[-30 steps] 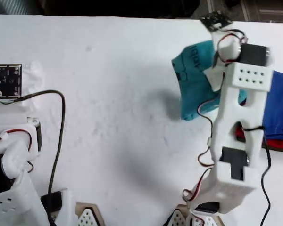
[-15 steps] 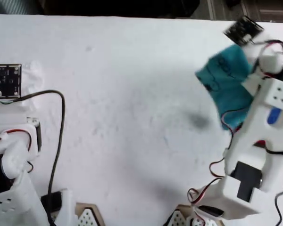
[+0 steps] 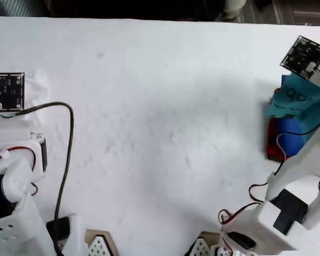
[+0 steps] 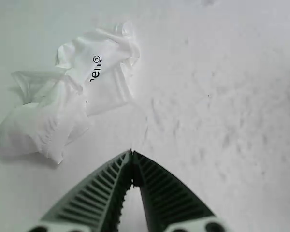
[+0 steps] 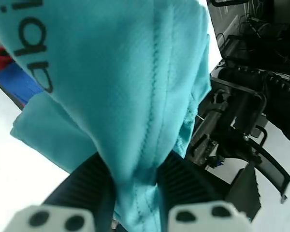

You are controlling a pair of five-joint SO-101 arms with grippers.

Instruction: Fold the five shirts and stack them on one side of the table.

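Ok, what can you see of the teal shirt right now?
The teal shirt is soft knit cloth with dark lettering and a stitched seam. It is bunched, pinched between the right arm's fingers and hanging from them. In the high view it is above a blue shirt at the right side of the table, a red shirt beneath that. Whether it rests on the blue one is unclear.

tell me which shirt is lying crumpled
The white shirt, crumpled alone by the left tool; the teal shirt is in the right tool over the blue shirt and red shirt.
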